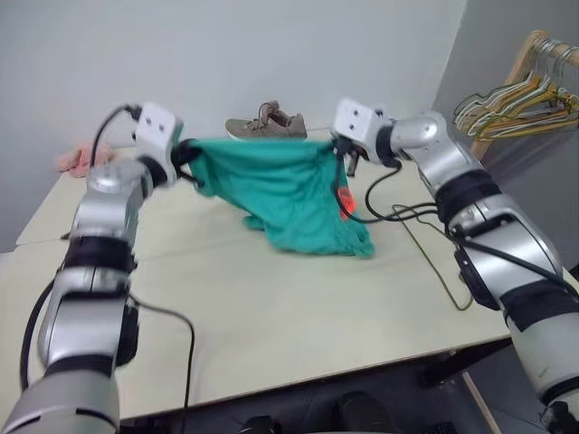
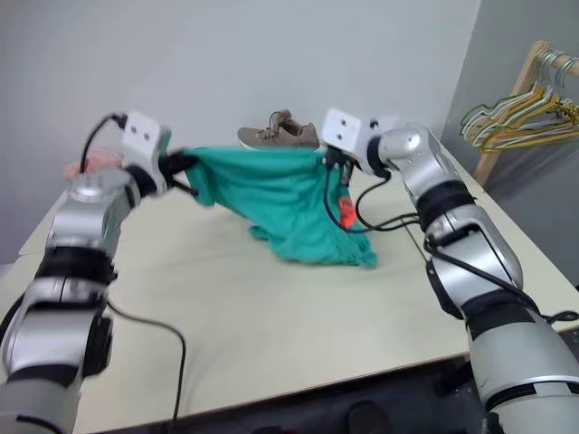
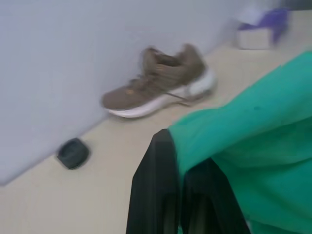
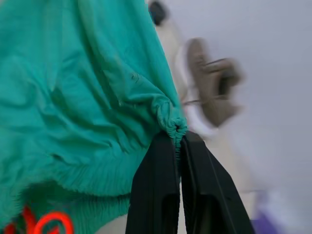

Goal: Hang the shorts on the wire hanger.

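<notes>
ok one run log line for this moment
left gripper: shut on shorts | right gripper: shut on shorts | shorts: stretched between them, hem on table | wire hanger: lying on table

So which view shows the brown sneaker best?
The left wrist view: the brown sneaker appears whole, side-on against the wall. Both eye views show it small, behind the shorts; the right wrist view shows it blurred.

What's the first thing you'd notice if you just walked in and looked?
The teal shorts, stretched out above the table between the left pincer and the right pincer, the left shut on a leg end, the right on a waistband end. Behind them a brown shoe sits by the wall, and a bunch of colourful hangers hangs at the far right.
</notes>
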You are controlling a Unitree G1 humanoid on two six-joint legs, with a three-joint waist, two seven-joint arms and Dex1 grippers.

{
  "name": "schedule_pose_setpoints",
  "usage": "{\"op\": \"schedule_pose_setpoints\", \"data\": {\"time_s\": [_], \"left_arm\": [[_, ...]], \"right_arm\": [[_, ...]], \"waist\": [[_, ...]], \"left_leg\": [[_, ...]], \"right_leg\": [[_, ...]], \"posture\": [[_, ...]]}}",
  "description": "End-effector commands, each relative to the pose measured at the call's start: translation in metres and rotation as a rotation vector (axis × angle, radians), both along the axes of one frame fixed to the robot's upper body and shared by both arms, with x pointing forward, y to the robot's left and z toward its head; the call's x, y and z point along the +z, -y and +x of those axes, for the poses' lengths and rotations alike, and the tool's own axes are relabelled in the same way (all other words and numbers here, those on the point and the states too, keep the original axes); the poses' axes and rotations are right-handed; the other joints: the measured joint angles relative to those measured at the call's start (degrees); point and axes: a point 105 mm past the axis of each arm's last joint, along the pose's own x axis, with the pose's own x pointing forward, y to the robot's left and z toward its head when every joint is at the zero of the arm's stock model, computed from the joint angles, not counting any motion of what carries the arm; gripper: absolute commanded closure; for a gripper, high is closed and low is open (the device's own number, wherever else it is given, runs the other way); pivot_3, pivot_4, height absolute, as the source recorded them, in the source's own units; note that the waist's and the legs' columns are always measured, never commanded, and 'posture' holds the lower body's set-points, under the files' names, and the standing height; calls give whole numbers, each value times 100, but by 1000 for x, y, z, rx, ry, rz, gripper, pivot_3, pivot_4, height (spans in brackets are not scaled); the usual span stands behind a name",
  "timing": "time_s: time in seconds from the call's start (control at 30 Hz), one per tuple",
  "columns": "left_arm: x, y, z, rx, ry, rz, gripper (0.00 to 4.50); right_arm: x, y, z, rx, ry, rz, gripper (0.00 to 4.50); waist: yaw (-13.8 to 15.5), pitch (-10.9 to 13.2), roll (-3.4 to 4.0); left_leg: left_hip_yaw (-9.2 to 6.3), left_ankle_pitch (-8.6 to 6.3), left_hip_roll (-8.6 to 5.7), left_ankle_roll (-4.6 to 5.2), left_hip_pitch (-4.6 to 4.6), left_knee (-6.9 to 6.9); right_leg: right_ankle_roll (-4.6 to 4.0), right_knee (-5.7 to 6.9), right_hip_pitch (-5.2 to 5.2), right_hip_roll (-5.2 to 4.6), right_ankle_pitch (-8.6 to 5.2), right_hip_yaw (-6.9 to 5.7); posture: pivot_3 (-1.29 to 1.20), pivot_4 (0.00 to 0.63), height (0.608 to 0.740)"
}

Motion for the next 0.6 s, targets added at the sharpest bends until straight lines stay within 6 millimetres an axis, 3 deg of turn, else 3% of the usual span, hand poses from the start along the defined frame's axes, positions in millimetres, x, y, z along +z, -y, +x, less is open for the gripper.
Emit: {"op": "schedule_pose_setpoints", "data": {"time_s": [0.03, 0.07, 0.13, 0.2, 0.23, 0.33, 0.4, 0.47, 0.53, 0.6], "left_arm": [[117, -27, -18, 155, 363, 109, 4476], [147, -26, -30, 169, 466, 213, 4476], [185, -18, -55, 163, 613, 471, 4476], [190, -12, -69, 133, 648, 688, 4476], [179, -13, -70, 105, 612, 749, 4476], [102, -21, -69, -38, 343, 834, 4476], [18, -22, -80, -172, 54, 747, 4476], [-48, -20, -107, -271, -203, 617, 4476], [-104, -17, -144, -351, -442, 488, 4476], [-140, -15, -176, -399, -607, 419, 4476]], "right_arm": [[100, -6, -15, 5, 445, 86, 4500], [121, -10, -26, 46, 545, 106, 4500], [142, -13, -44, 133, 655, 143, 4500], [136, -14, -54, 228, 675, 148, 4500], [122, -14, -57, 284, 662, 137, 4500], [41, -11, -64, 455, 531, 48, 4500], [-27, -5, -74, 528, 390, 8, 4500], [-73, -1, -89, 588, 285, -22, 4500], [-109, 1, -106, 633, 197, -47, 4500], [-135, 3, -122, 671, 130, -71, 4500]], "waist": [[-64, -4, -11], [-134, -4, -13], [-239, -7, -17], [-300, -20, -19], [-314, -35, -18], [-328, -139, 10], [-325, -137, 18], [-320, -124, 24], [-336, -104, 22], [-297, -86, 3]], "left_leg": [[6, 0, 0, -1, -36, 0], [22, 1, -2, -1, -68, 5], [44, 0, 3, -1, -90, -20], [62, -1, 4, 2, -85, -25], [81, -7, 4, 12, -62, -36], [117, -23, -1, 38, 8, -99], [130, -40, -5, 74, 95, -93], [141, -40, -10, 100, 170, -68], [138, -42, -6, 103, 163, -10], [136, -42, 1, 102, 166, 4]], "right_leg": [[0, 4, -42, -3, 0, 4], [0, 25, -89, -9, 0, 15], [0, 28, -127, -14, -1, 25], [4, 24, -133, -14, -3, 43], [9, 28, -126, -13, -6, 64], [36, 11, -80, -13, -23, 119], [39, 5, 12, -12, -26, 136], [41, 46, 77, -12, -26, 155], [36, 99, 65, 2, -23, 162], [27, 136, 56, 12, -19, 164]], "posture": [[-196, 0, 740], [-196, 0, 740], [-191, 0, 740], [-186, 0, 740], [-182, 0, 740], [-178, 0, 740], [-173, 0, 740], [-174, 0, 740], [-173, 0, 740], [-177, 0, 740]]}}
